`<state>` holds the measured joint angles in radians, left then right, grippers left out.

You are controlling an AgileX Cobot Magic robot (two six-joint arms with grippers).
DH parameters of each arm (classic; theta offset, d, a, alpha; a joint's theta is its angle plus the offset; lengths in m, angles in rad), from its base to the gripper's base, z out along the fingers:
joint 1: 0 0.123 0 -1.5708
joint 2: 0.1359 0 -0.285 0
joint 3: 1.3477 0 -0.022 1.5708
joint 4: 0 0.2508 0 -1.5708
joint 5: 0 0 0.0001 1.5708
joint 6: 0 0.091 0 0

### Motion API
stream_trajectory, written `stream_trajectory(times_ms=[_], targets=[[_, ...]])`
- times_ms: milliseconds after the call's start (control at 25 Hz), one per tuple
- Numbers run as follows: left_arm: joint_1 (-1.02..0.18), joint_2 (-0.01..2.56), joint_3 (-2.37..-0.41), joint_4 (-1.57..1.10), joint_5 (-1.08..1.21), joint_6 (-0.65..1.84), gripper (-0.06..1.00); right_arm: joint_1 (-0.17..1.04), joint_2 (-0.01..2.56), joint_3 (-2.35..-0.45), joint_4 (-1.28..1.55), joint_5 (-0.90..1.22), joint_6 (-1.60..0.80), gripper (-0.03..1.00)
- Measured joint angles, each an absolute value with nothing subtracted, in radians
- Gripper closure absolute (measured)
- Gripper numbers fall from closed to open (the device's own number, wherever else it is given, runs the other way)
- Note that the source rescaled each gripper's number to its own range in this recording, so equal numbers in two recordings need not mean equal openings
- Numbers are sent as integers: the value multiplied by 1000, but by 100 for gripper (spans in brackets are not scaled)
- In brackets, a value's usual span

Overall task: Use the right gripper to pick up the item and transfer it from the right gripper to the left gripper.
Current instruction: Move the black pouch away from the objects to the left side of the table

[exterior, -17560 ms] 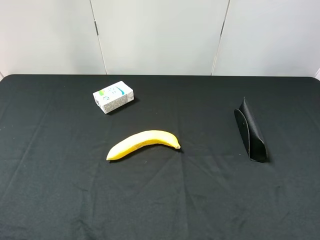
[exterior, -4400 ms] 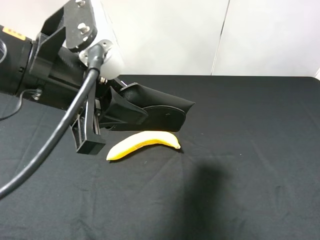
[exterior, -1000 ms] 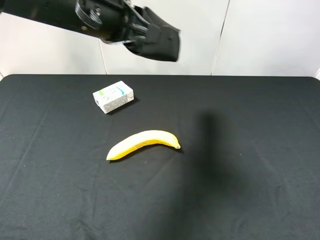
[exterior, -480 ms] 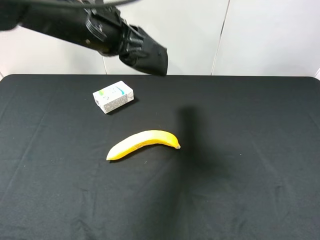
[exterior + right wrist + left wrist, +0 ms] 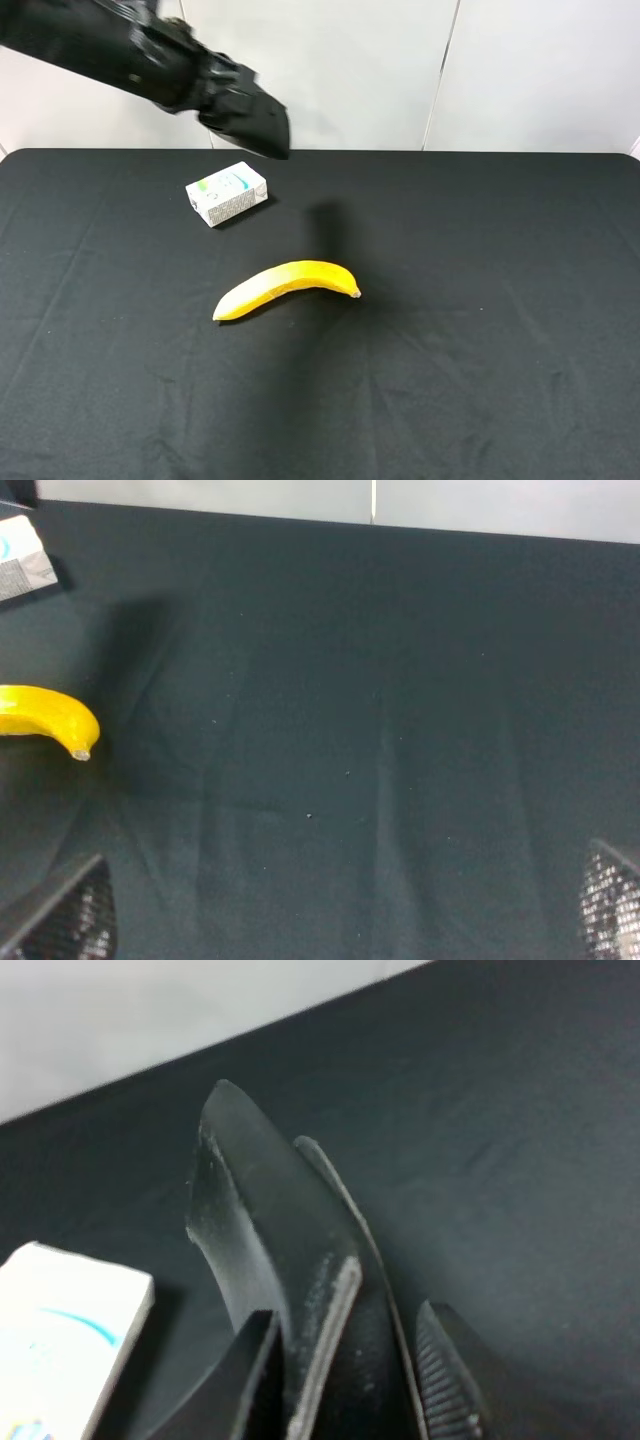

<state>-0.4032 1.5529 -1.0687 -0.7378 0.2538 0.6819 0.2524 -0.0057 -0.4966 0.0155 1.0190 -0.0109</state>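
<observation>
Left gripper (image 5: 347, 1385) is clamped on one end of the black case (image 5: 255, 122), holding it up in the air near the white carton (image 5: 226, 193) at the table's (image 5: 480, 300) back left, while the right gripper (image 5: 340, 910) hangs wide open just past the banana (image 5: 285, 286).

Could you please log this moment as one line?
handover done | left gripper shut on case, above table | right gripper open, empty | banana, carton on table

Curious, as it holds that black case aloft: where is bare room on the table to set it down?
Everything right of the banana is bare table, and the near strip too. Tightest between carton and banana.
</observation>
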Motion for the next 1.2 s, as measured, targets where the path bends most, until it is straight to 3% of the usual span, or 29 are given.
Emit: stream_trajectory(times_ms=[240,680,1200], targets=[[-296,1431,-988,-736,343,683,94,252,-6,-497,16,1019,-11,-3],[-161,1132,-642,-735,340,686,94,252,-6,-497,16,1018,-11,-3],[-157,1009,-362,-734,-37,681,94,252,-6,-497,16,1018,-11,-3]])
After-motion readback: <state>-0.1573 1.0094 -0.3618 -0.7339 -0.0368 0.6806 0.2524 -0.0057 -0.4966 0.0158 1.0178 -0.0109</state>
